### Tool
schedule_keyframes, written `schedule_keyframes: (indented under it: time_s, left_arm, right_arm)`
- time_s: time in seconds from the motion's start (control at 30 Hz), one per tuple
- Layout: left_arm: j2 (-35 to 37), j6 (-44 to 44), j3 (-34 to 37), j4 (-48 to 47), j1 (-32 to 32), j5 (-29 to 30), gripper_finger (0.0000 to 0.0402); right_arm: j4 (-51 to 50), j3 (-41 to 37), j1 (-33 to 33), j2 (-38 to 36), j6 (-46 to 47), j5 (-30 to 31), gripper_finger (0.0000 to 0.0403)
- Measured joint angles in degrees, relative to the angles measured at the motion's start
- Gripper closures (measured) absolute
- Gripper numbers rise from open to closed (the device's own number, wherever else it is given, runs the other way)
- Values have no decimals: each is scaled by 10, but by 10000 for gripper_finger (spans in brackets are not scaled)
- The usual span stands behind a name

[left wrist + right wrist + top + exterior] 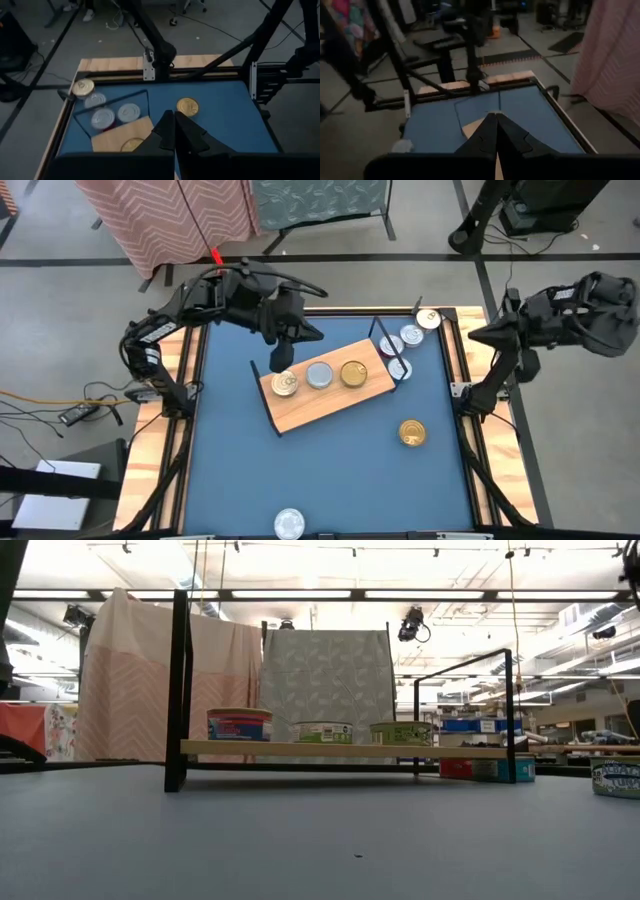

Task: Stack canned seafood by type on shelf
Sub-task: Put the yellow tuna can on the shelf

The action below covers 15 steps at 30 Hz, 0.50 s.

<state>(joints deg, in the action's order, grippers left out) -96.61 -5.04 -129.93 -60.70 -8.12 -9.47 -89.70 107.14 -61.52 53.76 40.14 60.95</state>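
The left arm reaches in from the table's left rear corner, folded at the elbow, and its left gripper (283,352) hangs over the left end of the rectangular light-wood shelf with thin black wire end frames (300,408). Its two dark fingers (192,136) are pressed together with nothing between them. The right arm is drawn back beyond the right edge of the blue table with the wooden rim (240,470), and its right gripper (496,125) likewise has its fingers closed on nothing.

From above, the shelf lies at an angle across the middle of the table with three small round flat tins in a row on it: a silver-and-gold-lidded tin (285,384) at the left, a plain silver-lidded tin (319,376) in the middle, and a gold-lidded tin (353,373) at the right. Just past the shelf's right end frame stands a cluster of silver-lidded tins (408,340). A lone gold tin (412,433) sits on the blue surface toward the front right, well apart from the shelf, and a lone silver tin (289,524) rests at the front edge.

The low view alone shows the side labels of the three tins on the board: red and blue on the left one (239,724), pale green on the middle (323,732), and darker green on the right (402,733).
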Motion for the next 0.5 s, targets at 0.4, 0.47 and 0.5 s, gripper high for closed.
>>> schedule_keyframes:
  time_s: [0.4,0.47,0.5]
  left_arm:
    - [-7,-22,35,88,0,5,399]
    - [-7,-11,35,110,0,4,399]
    - [-7,-5,35,120,0,2,399]
  right_arm:
    - [-3,-271,55,-127,185,-285,393]
    - [-3,-313,61,-132,175,-347,393]
    - [-3,-334,63,-133,168,-378,394]
